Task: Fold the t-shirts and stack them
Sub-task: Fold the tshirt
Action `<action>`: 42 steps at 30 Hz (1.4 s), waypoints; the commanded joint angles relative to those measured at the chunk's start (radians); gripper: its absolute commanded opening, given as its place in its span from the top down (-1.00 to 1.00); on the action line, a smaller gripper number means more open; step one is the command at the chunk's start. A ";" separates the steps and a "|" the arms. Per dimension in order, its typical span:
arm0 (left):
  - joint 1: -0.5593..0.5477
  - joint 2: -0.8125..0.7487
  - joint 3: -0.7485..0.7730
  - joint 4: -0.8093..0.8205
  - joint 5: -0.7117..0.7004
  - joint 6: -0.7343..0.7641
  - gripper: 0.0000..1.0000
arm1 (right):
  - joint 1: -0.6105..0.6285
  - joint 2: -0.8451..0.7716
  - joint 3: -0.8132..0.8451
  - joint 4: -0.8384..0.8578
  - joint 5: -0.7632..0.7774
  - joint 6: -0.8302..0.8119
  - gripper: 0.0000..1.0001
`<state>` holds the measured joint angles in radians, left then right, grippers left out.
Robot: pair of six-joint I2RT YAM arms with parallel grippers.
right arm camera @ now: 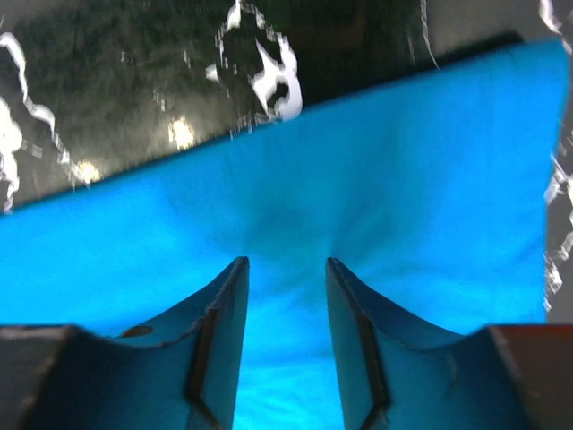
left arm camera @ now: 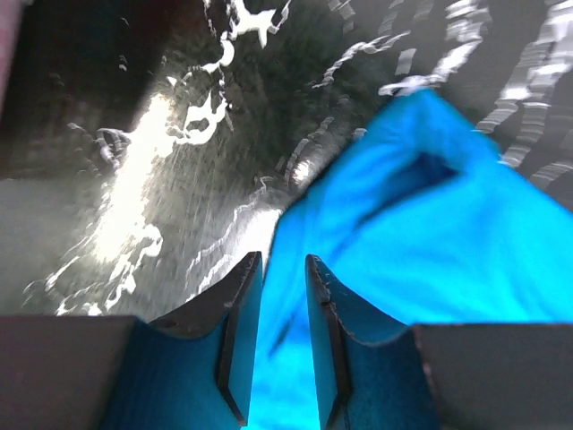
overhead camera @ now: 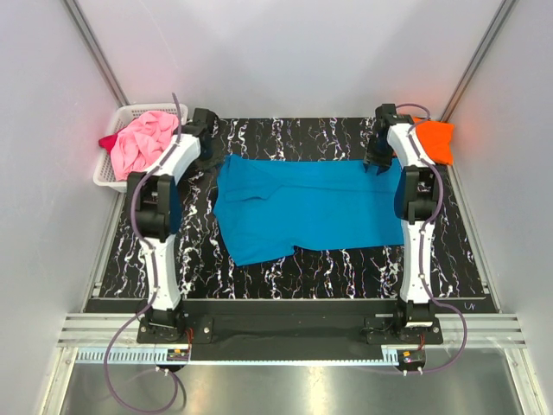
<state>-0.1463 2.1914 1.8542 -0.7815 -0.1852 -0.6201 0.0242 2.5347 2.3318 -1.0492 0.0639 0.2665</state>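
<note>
Top view, turquoise t-shirt (overhead camera: 302, 203): spread flat across the middle of the black marbled worktop (overhead camera: 346, 259), with its far edge running straight between the two tools.
Top view, left tool (overhead camera: 213, 157): at the shirt's far left corner.
Top view, right tool (overhead camera: 378, 162): at the shirt's far right corner.
Top view, other shirts: a pink t-shirt (overhead camera: 145, 143) is heaped in the white basket (overhead camera: 105, 177) at far left, with a dark red t-shirt (overhead camera: 108, 140) showing beside it. An orange t-shirt (overhead camera: 436, 138) lies at the far right corner.
Left wrist view, left tool (left arm camera: 282, 262): the jaws stand close together, partly open, above the turquoise t-shirt (left arm camera: 430, 233), whose edge runs up between them. The worktop (left arm camera: 179, 134) is on the left.
Right wrist view, right tool (right arm camera: 286, 262): the jaws are partly apart over the turquoise t-shirt (right arm camera: 403, 179). The cloth puckers just ahead of the fingertips, and I cannot tell whether it is pinched. The worktop (right arm camera: 134, 72) lies beyond the shirt's edge.
</note>
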 commanded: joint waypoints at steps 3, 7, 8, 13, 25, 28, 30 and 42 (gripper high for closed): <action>-0.002 -0.215 -0.091 0.143 0.012 0.022 0.37 | -0.004 -0.266 -0.169 0.175 -0.001 -0.026 0.01; -0.022 -0.265 -0.174 0.168 0.065 0.025 0.37 | 0.006 -0.411 -0.319 0.265 -0.056 -0.006 -0.04; -0.027 -0.266 -0.181 0.168 0.093 0.032 0.37 | 0.014 -0.433 -0.384 0.290 -0.094 0.000 -0.05; -0.058 -0.266 -0.249 0.175 0.179 0.022 0.38 | 0.120 -0.542 -0.578 0.350 -0.134 0.014 -0.05; -0.038 -0.305 -0.506 0.427 0.449 -0.099 0.40 | 0.342 -0.625 -0.827 0.670 -0.473 0.210 0.05; -0.033 -0.315 -0.538 0.450 0.458 -0.116 0.40 | 0.368 -0.619 -0.865 0.787 -0.533 0.273 0.06; -0.032 -0.318 -0.553 0.459 0.470 -0.124 0.40 | 0.381 -0.587 -0.871 0.856 -0.575 0.325 0.07; -0.003 -0.358 -0.604 0.479 0.444 -0.144 0.41 | 0.459 -0.395 -0.802 1.038 -0.664 0.459 0.18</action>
<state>-0.1669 1.8973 1.2655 -0.3435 0.2520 -0.7460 0.4675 2.1155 1.4868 -0.0845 -0.5678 0.6800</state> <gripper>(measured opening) 0.296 0.411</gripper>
